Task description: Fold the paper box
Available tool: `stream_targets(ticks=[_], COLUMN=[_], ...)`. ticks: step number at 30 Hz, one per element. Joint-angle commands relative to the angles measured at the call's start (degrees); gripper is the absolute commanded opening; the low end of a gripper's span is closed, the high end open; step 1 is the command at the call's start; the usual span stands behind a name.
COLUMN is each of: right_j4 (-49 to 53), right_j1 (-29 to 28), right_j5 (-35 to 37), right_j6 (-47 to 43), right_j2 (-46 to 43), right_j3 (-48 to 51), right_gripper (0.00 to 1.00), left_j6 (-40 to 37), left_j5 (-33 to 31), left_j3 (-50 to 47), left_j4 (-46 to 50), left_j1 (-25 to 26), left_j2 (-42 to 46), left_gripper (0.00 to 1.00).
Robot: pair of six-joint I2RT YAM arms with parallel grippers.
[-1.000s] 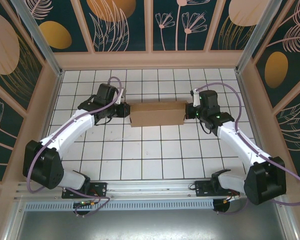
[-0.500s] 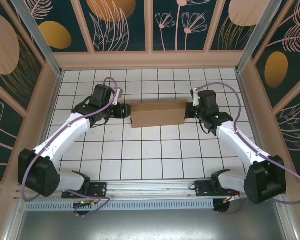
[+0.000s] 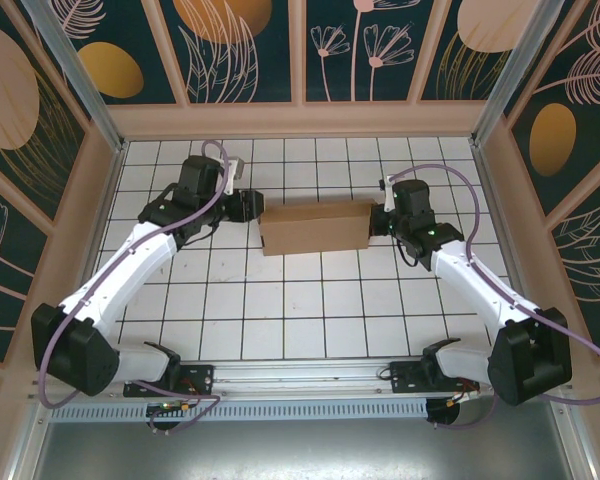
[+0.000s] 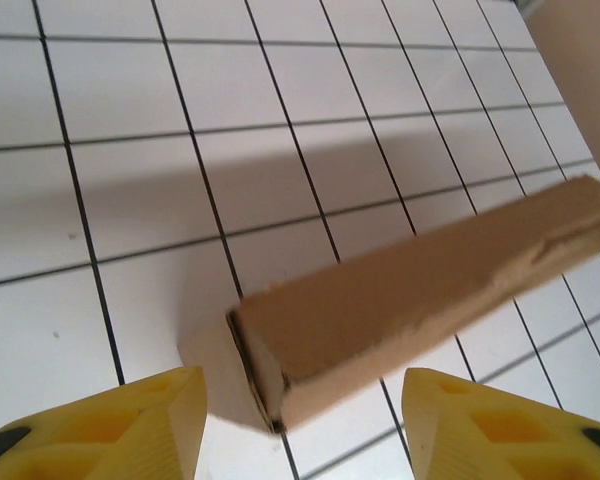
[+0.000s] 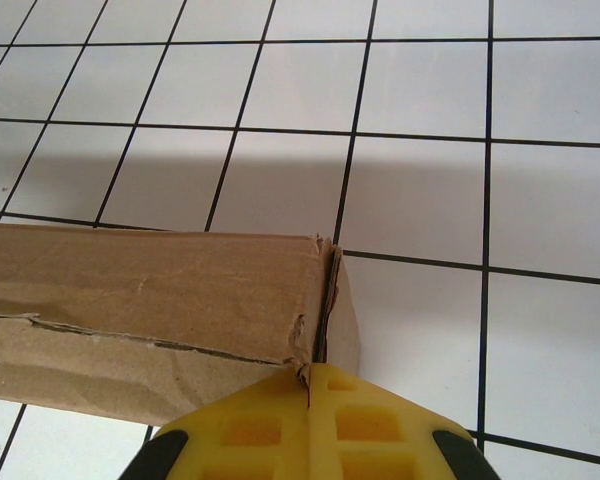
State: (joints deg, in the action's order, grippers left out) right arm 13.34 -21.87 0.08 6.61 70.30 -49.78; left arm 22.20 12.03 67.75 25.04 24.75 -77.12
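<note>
The paper box (image 3: 315, 228) is a closed, long brown cardboard box lying on the white tiled floor between both arms. My left gripper (image 3: 251, 208) hovers at its left end, tilted down. In the left wrist view that gripper (image 4: 300, 440) is open, and the box (image 4: 410, 290) points its end face at the gap between the yellow fingers (image 4: 150, 420) without touching them. My right gripper (image 3: 376, 222) sits at the right end. Its yellow pads (image 5: 310, 385) are pressed together on the torn top corner of the box (image 5: 150, 300).
White tiled floor (image 3: 300, 310) with black grid lines runs around the box. Wooden walls (image 3: 300, 118) fence the floor on three sides. A metal rail (image 3: 300, 390) with the arm bases runs along the near edge.
The left arm has risen, and its gripper is now open wider at the box's left end. The box and right arm have held still.
</note>
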Motion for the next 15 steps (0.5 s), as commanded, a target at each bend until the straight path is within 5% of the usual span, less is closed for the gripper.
stream_targets(ticks=[1, 10, 15], right_j4=[4.63, 5.63, 6.77], right_j1=[-0.91, -1.16, -1.23], right_j5=[0.53, 1.1, -1.13], right_j6=[1.52, 1.46, 0.82], right_j2=[1.68, 2.3, 1.71], right_j3=[0.32, -1.21, -2.87], right_gripper=[0.0, 0.0, 0.12], left_j6=[2.27, 5.95, 6.64], left_j5=[-4.18, 0.03, -0.23], left_j3=[0.77, -9.59, -13.86], left_j4=[-3.06, -9.3, -10.97], left_j1=[0.12, 0.12, 0.2], left_j2=[-2.63, -2.85, -2.12], left_gripper=[0.54, 0.45, 0.43])
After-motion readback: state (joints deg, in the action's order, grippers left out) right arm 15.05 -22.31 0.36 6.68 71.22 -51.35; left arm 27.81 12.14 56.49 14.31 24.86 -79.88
